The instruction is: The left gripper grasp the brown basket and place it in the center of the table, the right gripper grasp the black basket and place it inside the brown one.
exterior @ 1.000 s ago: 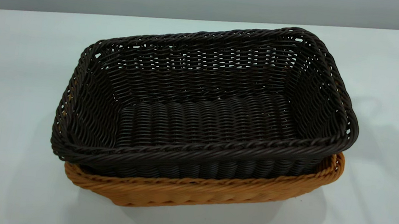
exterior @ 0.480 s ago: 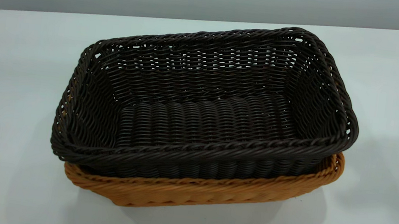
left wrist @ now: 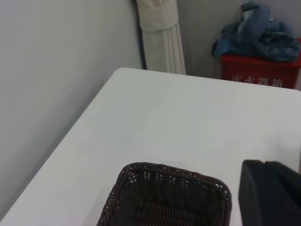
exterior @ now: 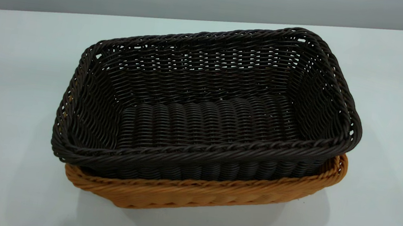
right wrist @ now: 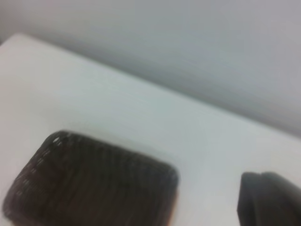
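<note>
The black basket sits nested inside the brown basket on the white table, near the middle of the exterior view. Only the brown basket's front wall and right corner show below it. Neither gripper shows in the exterior view. The left gripper is a dark shape at the edge of its wrist view, raised and apart from the black basket. The right gripper shows the same way, above and apart from the black basket. Nothing is held.
A grey wall runs behind the table's far edge. The left wrist view shows a rounded table corner, a white curtain and a red box with blue cloth on it beyond the table.
A faint shadow on the table to the right of the baskets has faded away. The two baskets have not moved.
</note>
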Controlling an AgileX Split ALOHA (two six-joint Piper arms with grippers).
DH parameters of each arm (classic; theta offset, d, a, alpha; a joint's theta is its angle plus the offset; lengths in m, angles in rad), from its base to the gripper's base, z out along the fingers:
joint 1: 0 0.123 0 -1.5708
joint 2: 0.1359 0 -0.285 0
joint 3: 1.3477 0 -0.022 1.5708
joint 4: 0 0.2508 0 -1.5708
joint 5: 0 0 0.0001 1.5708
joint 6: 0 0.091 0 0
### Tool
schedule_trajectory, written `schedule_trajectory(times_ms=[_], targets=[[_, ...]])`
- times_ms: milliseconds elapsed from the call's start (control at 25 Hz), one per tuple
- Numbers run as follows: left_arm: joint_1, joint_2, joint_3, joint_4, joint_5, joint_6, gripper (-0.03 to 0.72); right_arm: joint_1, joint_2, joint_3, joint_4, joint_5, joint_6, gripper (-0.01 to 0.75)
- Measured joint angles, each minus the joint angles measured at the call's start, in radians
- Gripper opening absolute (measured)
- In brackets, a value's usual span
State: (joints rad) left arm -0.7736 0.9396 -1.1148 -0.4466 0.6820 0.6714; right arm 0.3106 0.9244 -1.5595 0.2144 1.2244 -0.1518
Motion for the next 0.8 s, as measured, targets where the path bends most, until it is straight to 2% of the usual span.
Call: schedule_trajectory(times_ms=[160, 360, 640, 800], targets=[[0.000, -0.064, 0.001, 0.015, 0.008, 0.000, 0.001, 0.000, -0.174, 0.069, -0.067, -0.002, -0.011, 0.000], [0.000, -0.160, 0.053, 0.055, 0.003, -0.025, -0.001, -0.001, -0.425, 0.256, -0.118, -0.058, -0.009, 0.000], [0.000, -0.289, 0.223, 0.222, 0.035, -0.227, -0.001, -0.001, -0.744, 0.602, -0.116, -0.084, 0.071, 0.000], [0.000, -0.365, 0.329, 0.323, 0.109, -0.374, -0.001, -0.001, -0.875, 0.808, -0.116, -0.104, 0.096, 0.000]])
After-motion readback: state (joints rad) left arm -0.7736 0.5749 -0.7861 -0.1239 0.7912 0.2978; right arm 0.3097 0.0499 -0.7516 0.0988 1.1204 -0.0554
